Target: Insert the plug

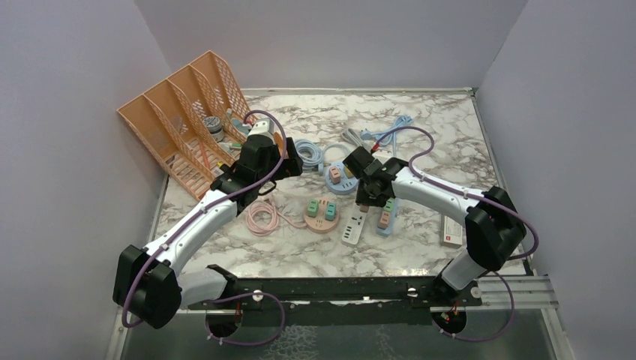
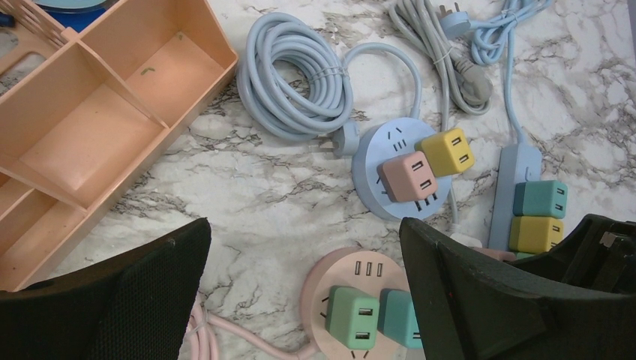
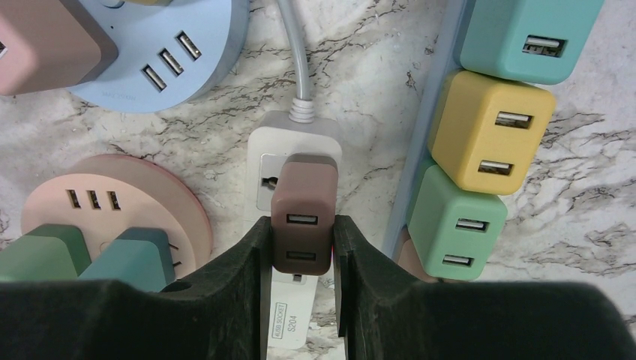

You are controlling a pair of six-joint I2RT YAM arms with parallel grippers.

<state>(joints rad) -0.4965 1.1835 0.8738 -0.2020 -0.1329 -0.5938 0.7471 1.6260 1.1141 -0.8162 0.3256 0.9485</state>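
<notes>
My right gripper [image 3: 302,244] is shut on a brown plug [image 3: 302,214] with two USB ports facing the camera. The plug sits over the white power strip [image 3: 294,146], whose lower part shows a socket label between the fingers. From above, the right gripper [image 1: 367,196] hovers at the upper end of the white strip [image 1: 354,226]. My left gripper [image 2: 304,300] stands wide open above the marble, with nothing between its fingers. It hangs near the pink round socket hub [image 2: 352,274], which carries a green and a teal plug.
A blue round hub [image 2: 375,161] holds a pink and a yellow plug. A blue strip [image 3: 442,97] bears teal, yellow and green plugs. Coiled light-blue cable [image 2: 296,75], grey cables [image 2: 442,52] and a peach organiser rack [image 1: 180,124] lie at the back. A pink cable coil [image 1: 261,217] lies left.
</notes>
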